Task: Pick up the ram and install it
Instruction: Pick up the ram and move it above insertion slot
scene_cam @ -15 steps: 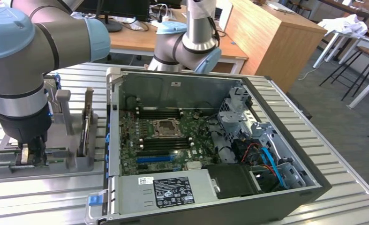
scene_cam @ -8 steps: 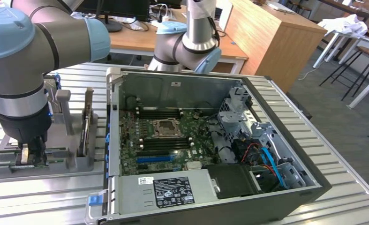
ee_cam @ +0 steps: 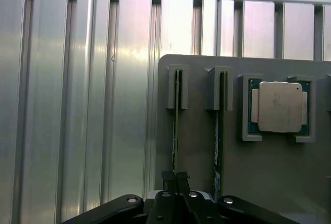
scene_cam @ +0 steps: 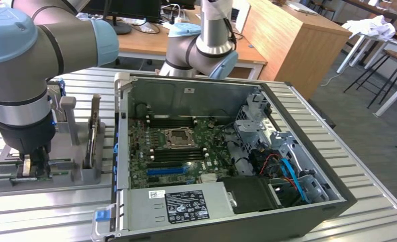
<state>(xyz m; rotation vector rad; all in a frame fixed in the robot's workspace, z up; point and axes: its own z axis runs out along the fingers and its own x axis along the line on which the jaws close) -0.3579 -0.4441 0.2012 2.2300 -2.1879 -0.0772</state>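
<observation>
Ribbed alu table [scene_cam: 50, 222], wood desks [scene_cam: 292, 35]; claw [ee_cam: 175, 175] grips ram [ee_cam: 176, 120].

Clamped on the ram [ee_cam: 175, 125] with the gripper [ee_cam: 175, 178], edge-on in the grey holder [ee_cam: 196, 146] — just beside a second stick [ee_cam: 217, 131], near the silver CPU [ee_cam: 280, 106].

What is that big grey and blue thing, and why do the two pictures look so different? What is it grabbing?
That is a robot arm. One picture comes from a camera standing nearby. The other comes from a camera on the arm's wrist, looking down past its gripper. On the metal table sit an open computer and a grey holder. The holder keeps a square silver chip, a spare stick and the ram stick, both sticks standing on edge. The gripper is pinched shut on the ram stick.
</observation>
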